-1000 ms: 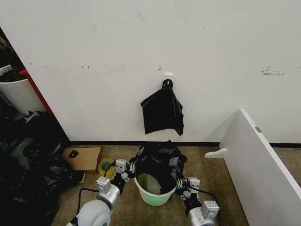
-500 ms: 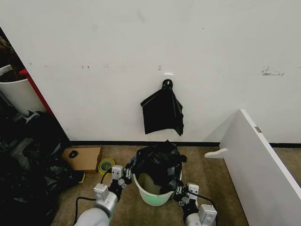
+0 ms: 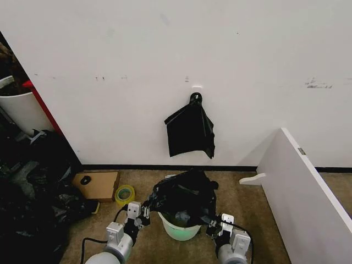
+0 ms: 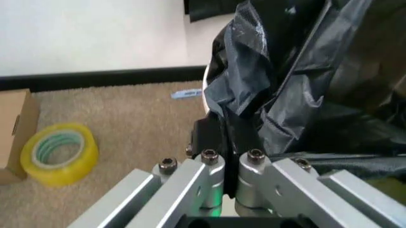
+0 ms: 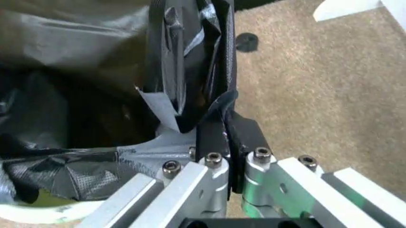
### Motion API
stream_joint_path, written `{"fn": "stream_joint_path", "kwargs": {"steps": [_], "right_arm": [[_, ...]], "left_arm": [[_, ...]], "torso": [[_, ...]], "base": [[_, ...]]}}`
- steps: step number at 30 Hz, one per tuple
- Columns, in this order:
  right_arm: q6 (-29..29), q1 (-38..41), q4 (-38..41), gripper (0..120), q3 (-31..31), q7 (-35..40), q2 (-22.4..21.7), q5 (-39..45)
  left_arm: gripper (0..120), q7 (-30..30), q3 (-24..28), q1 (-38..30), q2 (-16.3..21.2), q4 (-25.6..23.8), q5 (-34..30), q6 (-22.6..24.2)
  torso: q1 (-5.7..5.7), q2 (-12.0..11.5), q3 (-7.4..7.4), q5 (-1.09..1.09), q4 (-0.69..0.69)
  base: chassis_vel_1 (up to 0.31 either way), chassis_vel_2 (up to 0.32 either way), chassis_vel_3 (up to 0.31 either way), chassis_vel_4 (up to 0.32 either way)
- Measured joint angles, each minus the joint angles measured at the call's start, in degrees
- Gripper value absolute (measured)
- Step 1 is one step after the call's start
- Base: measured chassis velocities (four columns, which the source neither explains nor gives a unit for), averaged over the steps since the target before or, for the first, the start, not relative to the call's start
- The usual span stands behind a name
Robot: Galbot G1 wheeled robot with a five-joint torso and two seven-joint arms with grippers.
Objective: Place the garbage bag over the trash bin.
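Observation:
The garbage bag (image 3: 184, 193), glossy black and crinkled, is draped over the top of the trash bin (image 3: 179, 231), whose cream wall and green base show below it. My left gripper (image 3: 147, 209) is at the bin's left side, shut on the bag's edge. My right gripper (image 3: 211, 221) is at the bin's right side, also shut on the bag. In the left wrist view the gripper (image 4: 226, 138) pinches a fold of the bag (image 4: 285, 71). In the right wrist view the gripper (image 5: 222, 137) clamps the bag (image 5: 184, 71) beside the bin's rim (image 5: 38, 211).
A flat black bunch (image 3: 190, 132) hangs on the wall above the bin. A white board (image 3: 302, 187) leans at the right. Dark stuffed sacks (image 3: 33, 198) and a white tub (image 3: 19, 110) fill the left. A cardboard box (image 3: 99, 184) and yellow tape roll (image 3: 125, 194) lie left of the bin.
Both grippers have come down and toward me along the bin's sides, pulling the bag's edge with them. The bag now covers the bin's opening, which showed before.

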Motion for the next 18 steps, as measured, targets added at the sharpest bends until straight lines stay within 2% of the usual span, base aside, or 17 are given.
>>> {"fn": "stream_joint_path", "kwargs": {"steps": [4, 18], "right_arm": [[-1.4, 0.2, 0.0, 0, -0.1, 1.3, 0.0, 0.4], [-12.1, 2.0, 0.5, 0, -0.9, 5.0, -1.5, 4.4]], "left_arm": [[0, -0.6, -0.1, 0.7, 0.0, -0.2, 0.2, 0.8], [0, -1.7, -0.1, 4.3, 2.0, -2.7, 0.7, 6.3]], "torso": [[0.0, 0.0, 0.0, 0.0, 0.0], [0.0, 0.0, 0.0, 0.0, 0.0]], "base": [[0.0, 0.0, 0.0, 0.0], [0.0, 0.0, 0.0, 0.0]]}}
